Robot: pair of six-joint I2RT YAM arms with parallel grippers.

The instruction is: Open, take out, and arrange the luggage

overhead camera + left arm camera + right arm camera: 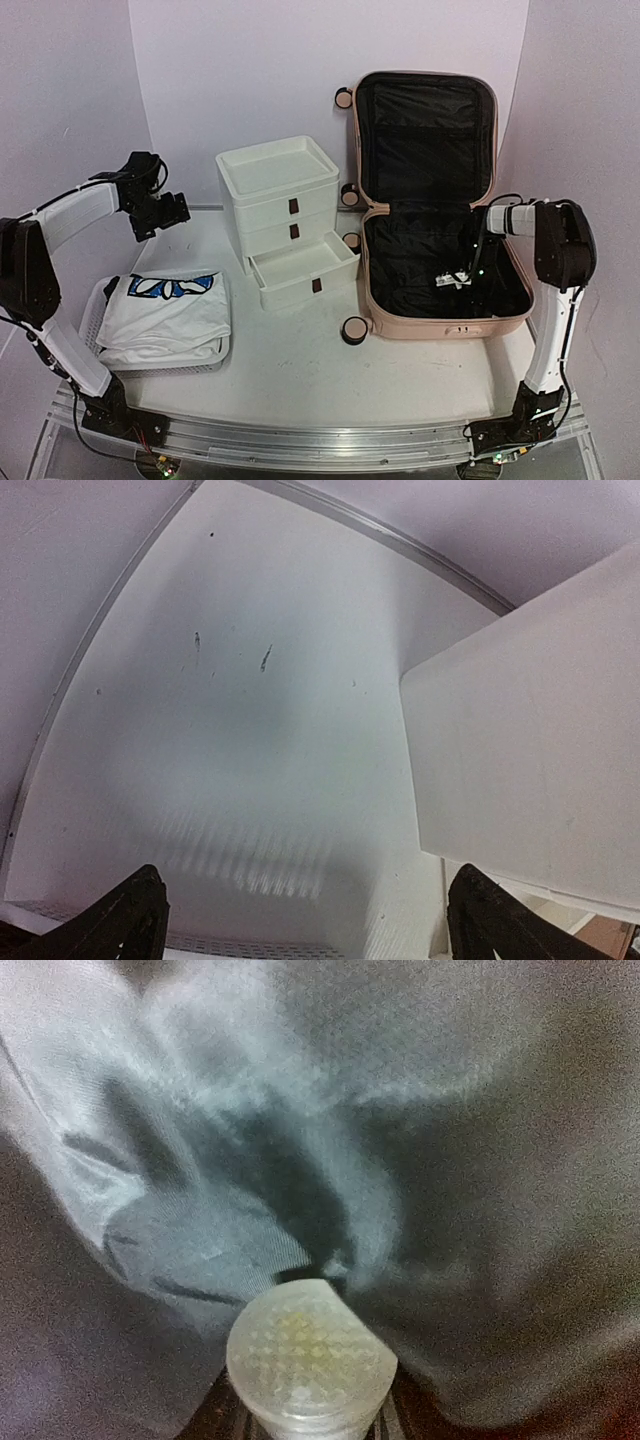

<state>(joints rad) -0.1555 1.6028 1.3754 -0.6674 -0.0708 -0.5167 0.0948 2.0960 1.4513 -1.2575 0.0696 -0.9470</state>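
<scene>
See the pale pink luggage [450,327] on the right side of the table [300,370]. Lies wide open, with the lid [425,75] standing up at the back wall and the bottom half flat on the table. Shows black lining [425,130] in both halves. Has round wheels [354,330] along its left edge.

Find the right gripper [470,275] down inside the bottom half, low on the black lining. Closed partway, around something. Up close, shows a clear round-ended thing held between the fingers, with bunched black cloth right above it. Sits just beside a small white thing [447,282], too small to name.

Find the left gripper [165,212] far over on the left, up above the table and well apart from the luggage. Spread wide, with nothing between the two black fingertips [130,920]. Looks down on white table and a corner of the white drawer box [280,195].

See the drawer box in the middle, just left of the luggage, with its bottom drawer [305,272] pulled out. See a white basket [95,330] at the near left, with a folded white cloth [165,315] with blue marks lying in it.
</scene>
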